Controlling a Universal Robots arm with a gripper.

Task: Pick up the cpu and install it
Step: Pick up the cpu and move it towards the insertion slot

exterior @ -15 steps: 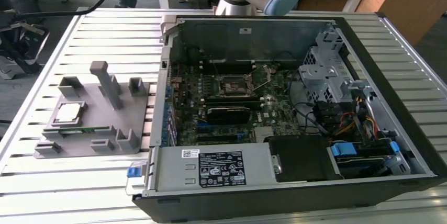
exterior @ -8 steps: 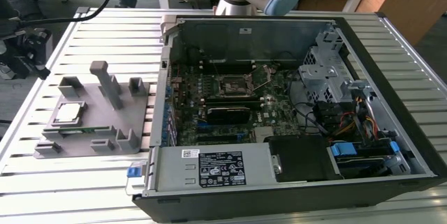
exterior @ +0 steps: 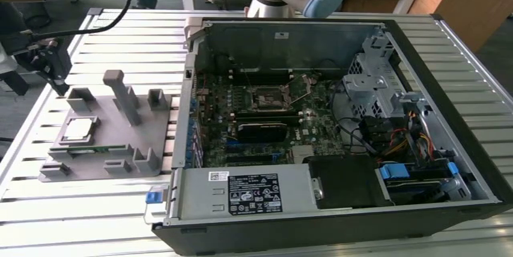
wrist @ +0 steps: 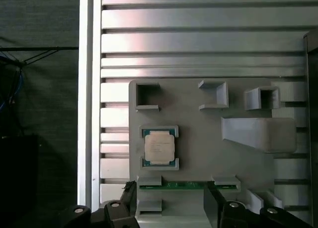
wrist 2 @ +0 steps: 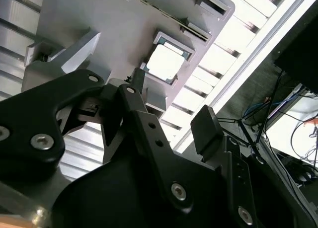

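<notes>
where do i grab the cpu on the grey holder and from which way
Take the cpu by its two bare side edges, coming straight down from above. It lies flat, metal top up, in a pocket of the grey holder; raised lips guard the other two edges, so likely only the open pair leaves finger room.

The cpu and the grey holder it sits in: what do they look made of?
The cpu: a metal top by the look, pale silver with a soft sheen in the first wrist view. The greenish rim suggests circuit board underneath. The holder: probably matte grey plastic, perhaps printed, going by its uniform colour, lack of glints and blocky moulded pockets.
</notes>
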